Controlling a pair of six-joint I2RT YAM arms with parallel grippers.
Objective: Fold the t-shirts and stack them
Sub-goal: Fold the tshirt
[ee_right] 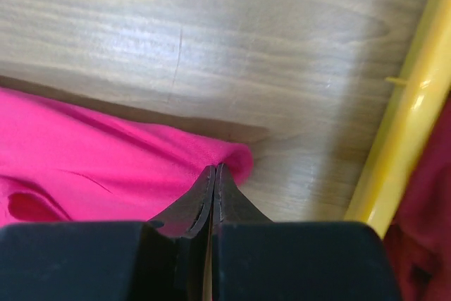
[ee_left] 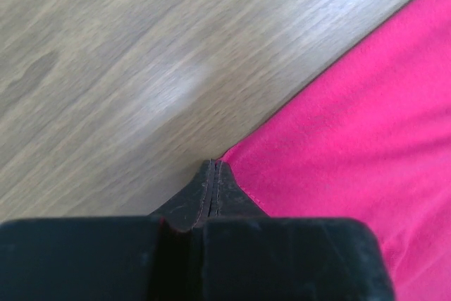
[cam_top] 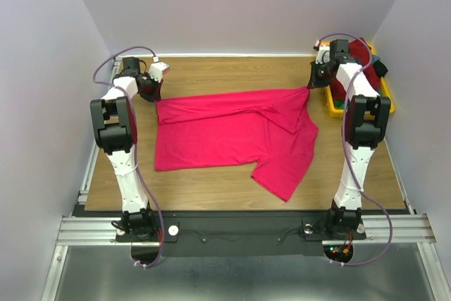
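A crimson t-shirt (cam_top: 232, 135) lies spread across the wooden table, its far edge stretched between my two grippers. My left gripper (cam_top: 152, 93) is shut on the shirt's far left corner; in the left wrist view the closed gripper (ee_left: 213, 165) pinches the hemmed corner of the crimson t-shirt (ee_left: 366, 118). My right gripper (cam_top: 312, 84) is shut on the far right corner; in the right wrist view the closed gripper (ee_right: 214, 168) holds a bunched fold of the crimson t-shirt (ee_right: 106, 160). A maroon t-shirt (cam_top: 361, 53) lies in the yellow bin.
A yellow plastic bin (cam_top: 384, 96) stands at the far right with dark and green cloth in it; its rim (ee_right: 416, 103) runs close to my right gripper. White walls enclose the table on three sides.
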